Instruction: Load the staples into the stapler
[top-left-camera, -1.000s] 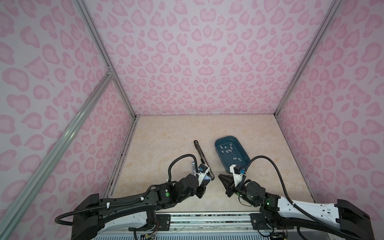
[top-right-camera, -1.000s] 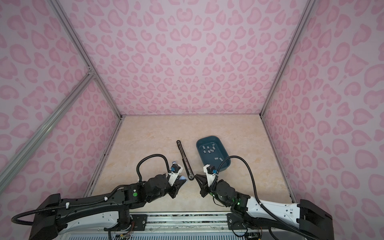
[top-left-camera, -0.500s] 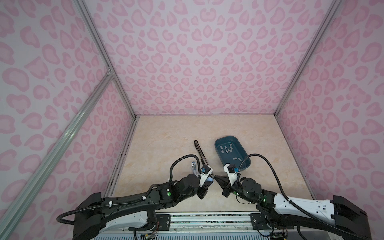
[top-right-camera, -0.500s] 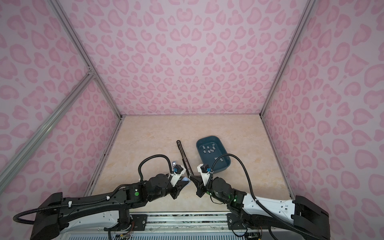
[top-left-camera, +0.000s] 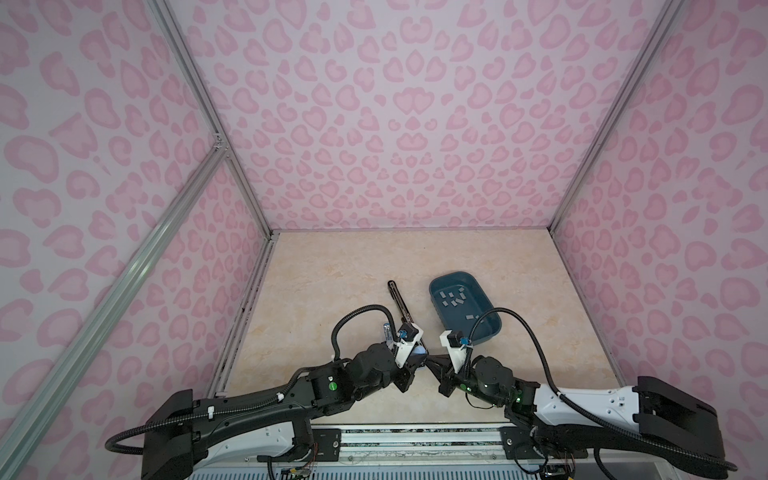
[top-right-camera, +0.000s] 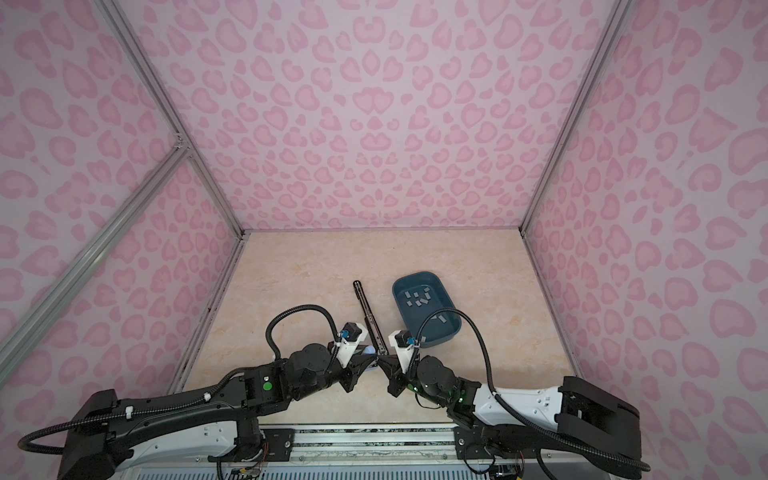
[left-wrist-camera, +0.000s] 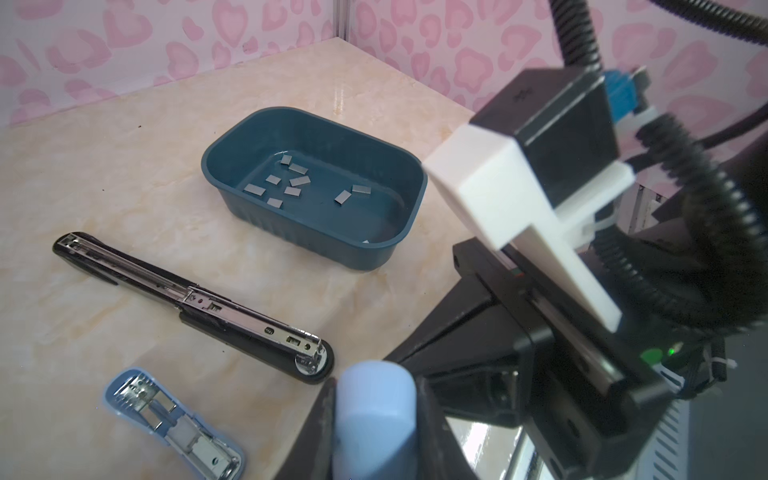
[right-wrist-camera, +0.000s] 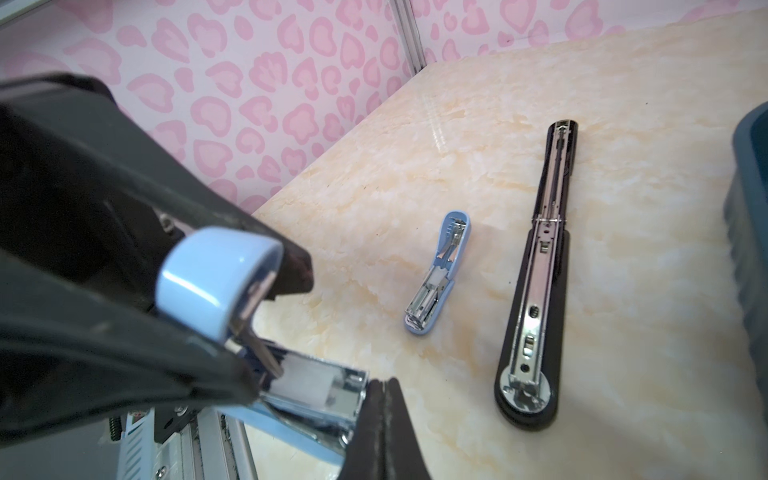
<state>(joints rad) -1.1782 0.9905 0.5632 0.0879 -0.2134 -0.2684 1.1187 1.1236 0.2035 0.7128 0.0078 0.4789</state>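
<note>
With the left pincer (left-wrist-camera: 376, 419) pinching the stapler (right-wrist-camera: 216, 291) and the right pincer (right-wrist-camera: 384, 399) pressed together at its open channel (right-wrist-camera: 316, 386), a skewed push could twist it loose.

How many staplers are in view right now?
3: one light-blue stapler held in the left gripper, a second light-blue stapler lying open nearby, and a long black stapler open beside the bin.

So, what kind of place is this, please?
Likely a robot test booth, not an office: pink patterned walls close in a small tabletop, two arms are fixed at its front edge, and staplers lie beside a tray of staples.
</note>
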